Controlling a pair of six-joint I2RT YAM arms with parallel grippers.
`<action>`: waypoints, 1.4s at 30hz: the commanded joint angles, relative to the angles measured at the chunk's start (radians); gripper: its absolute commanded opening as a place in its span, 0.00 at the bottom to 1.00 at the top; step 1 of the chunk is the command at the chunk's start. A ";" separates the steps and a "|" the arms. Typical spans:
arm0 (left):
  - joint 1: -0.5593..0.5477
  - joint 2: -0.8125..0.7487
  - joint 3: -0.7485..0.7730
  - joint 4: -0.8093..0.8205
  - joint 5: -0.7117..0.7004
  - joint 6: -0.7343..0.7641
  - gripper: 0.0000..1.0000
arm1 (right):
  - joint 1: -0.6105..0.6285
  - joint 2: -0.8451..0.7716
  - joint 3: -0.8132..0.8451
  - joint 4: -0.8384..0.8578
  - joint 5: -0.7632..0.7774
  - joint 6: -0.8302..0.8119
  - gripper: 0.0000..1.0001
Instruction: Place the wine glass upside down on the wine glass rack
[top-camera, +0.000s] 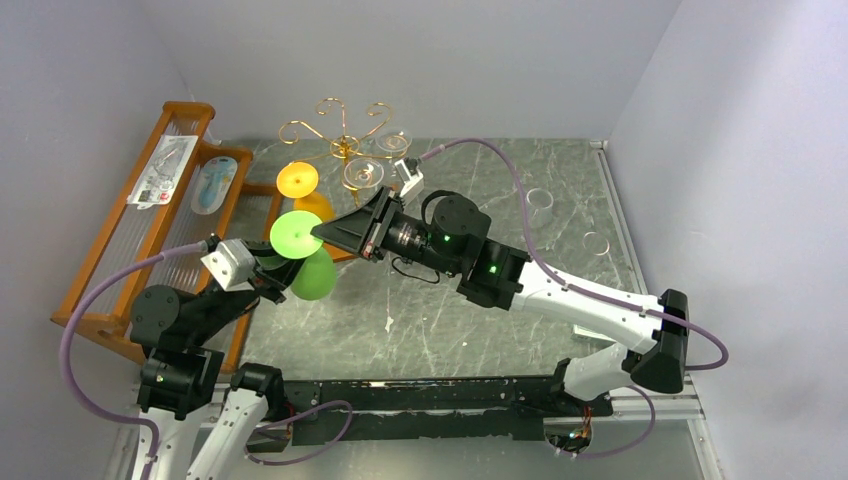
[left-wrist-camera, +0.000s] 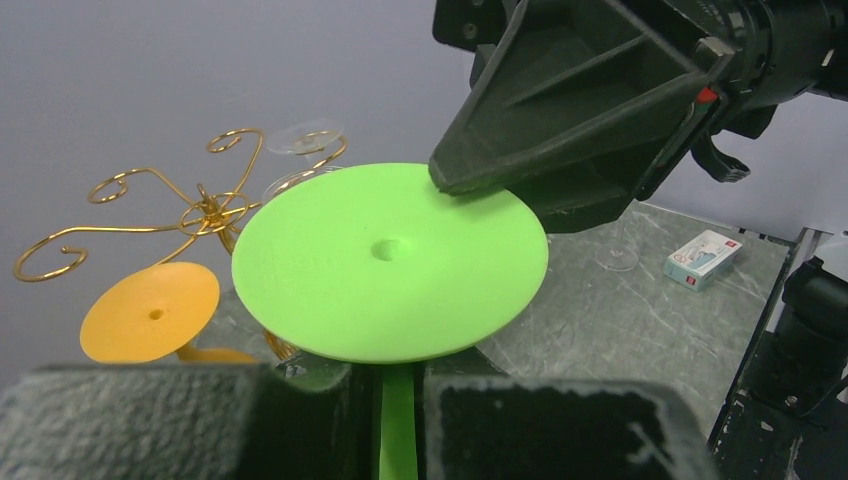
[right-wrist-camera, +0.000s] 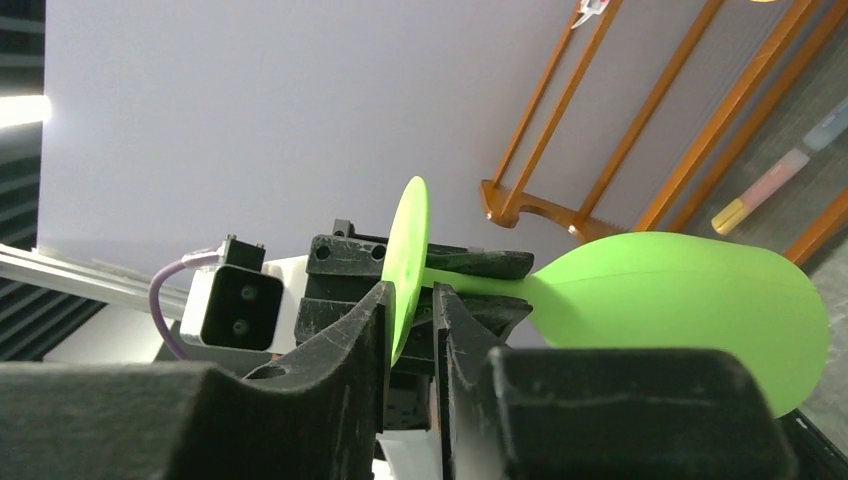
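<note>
Black arm bases, grey marbled table, pale walls

You are looking at printing on the small box and the packets on the shelf, all too small to read.

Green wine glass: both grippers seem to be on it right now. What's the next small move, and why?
Probably open the left gripper. It clamps the stem of the green wine glass, while the right gripper is closing on the rim of the foot. Freeing the stem would let the right arm carry the inverted glass toward the gold wire rack.
</note>
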 joint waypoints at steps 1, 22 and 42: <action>0.004 -0.011 0.001 0.009 0.046 0.031 0.05 | -0.013 0.010 0.005 0.008 -0.009 0.038 0.22; 0.004 -0.085 0.086 -0.149 -0.030 -0.111 0.76 | -0.037 -0.172 -0.041 -0.178 0.239 -0.017 0.00; 0.004 0.180 0.403 -0.378 -0.297 -0.268 0.78 | -0.070 -0.260 0.002 -0.165 0.947 -0.713 0.00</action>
